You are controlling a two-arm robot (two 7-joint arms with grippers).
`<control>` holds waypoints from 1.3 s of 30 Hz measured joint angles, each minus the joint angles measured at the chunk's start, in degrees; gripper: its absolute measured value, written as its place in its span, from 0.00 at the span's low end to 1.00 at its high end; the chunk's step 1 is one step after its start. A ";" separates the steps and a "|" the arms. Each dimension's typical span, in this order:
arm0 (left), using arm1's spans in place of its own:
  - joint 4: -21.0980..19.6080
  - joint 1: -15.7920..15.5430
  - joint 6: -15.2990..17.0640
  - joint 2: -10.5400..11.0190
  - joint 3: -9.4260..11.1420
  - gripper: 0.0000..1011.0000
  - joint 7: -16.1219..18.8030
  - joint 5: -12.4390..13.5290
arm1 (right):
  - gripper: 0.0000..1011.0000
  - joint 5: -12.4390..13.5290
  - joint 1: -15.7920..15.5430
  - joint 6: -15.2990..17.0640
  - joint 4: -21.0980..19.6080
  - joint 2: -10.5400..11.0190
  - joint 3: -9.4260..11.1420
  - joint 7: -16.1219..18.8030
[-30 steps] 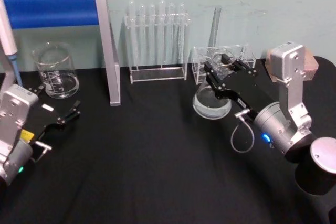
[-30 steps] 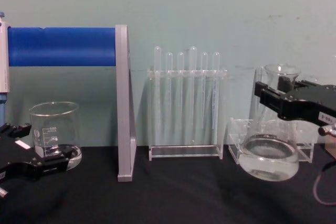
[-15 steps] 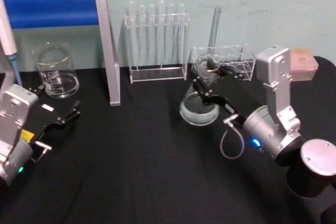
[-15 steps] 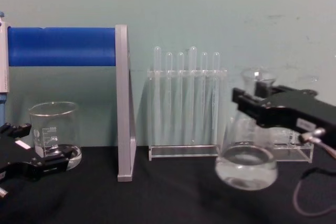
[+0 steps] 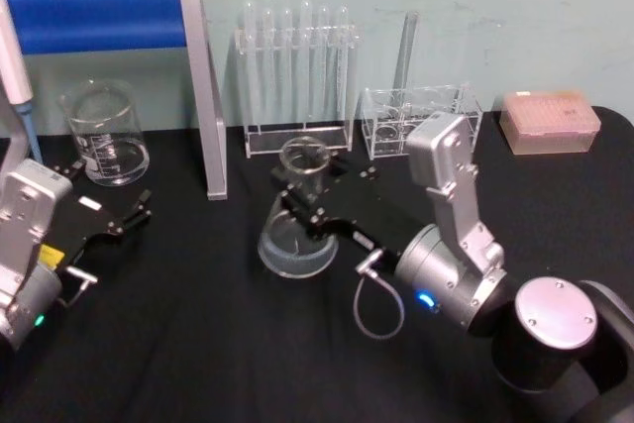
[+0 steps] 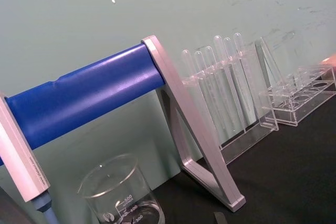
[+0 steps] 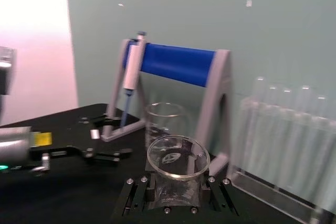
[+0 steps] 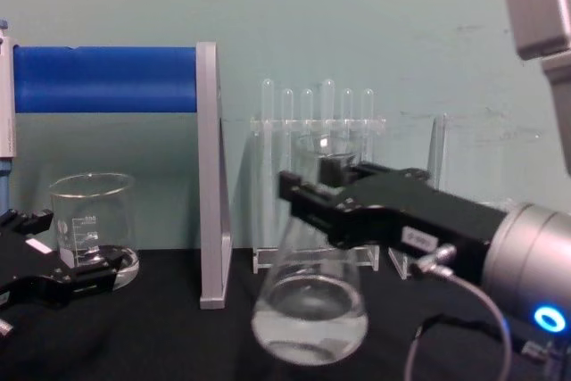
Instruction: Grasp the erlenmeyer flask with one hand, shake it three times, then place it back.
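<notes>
As the right tool (image 5: 305, 209) clamps the erlenmeyer flask (image 5: 294, 250) above the bench (image 5: 198, 344), shaking seems underway, return pending; left tool (image 5: 111, 191) idles, jaws apart.

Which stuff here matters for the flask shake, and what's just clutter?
In use: erlenmeyer flask; right gripper, shut on its neck.
Lying about: beaker; test tube rack; blue pipette stand; pink box; left gripper, parked open near the beaker.

Right arm (image 5: 451, 274): silver-grey cylindrical housings, round screwed end cap (image 5: 553, 319), blue indicator light (image 5: 425, 300), looped grey cable (image 5: 376, 312). Black metal right gripper (image 5: 305, 197): flat jaws, bolt heads (image 7: 140, 180), small white label (image 8: 416, 238). Left arm (image 5: 25, 220): silver housing, yellow sticker (image 5: 48, 257), green light (image 5: 38, 321); black left gripper (image 5: 109, 193), white tag (image 5: 89, 203).
</notes>
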 joint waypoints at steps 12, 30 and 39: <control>0.00 0.00 0.00 0.00 0.00 0.99 0.00 0.00 | 0.45 1.64 0.20 -0.18 -0.93 0.81 -3.70 2.20; 0.00 0.00 0.00 0.00 0.00 0.99 0.00 0.00 | 0.45 2.52 0.59 -0.72 -0.28 1.59 -0.40 -2.21; 0.00 0.00 0.00 0.00 0.00 0.99 0.00 0.00 | 0.45 2.02 0.47 -1.00 0.46 1.88 4.31 -5.81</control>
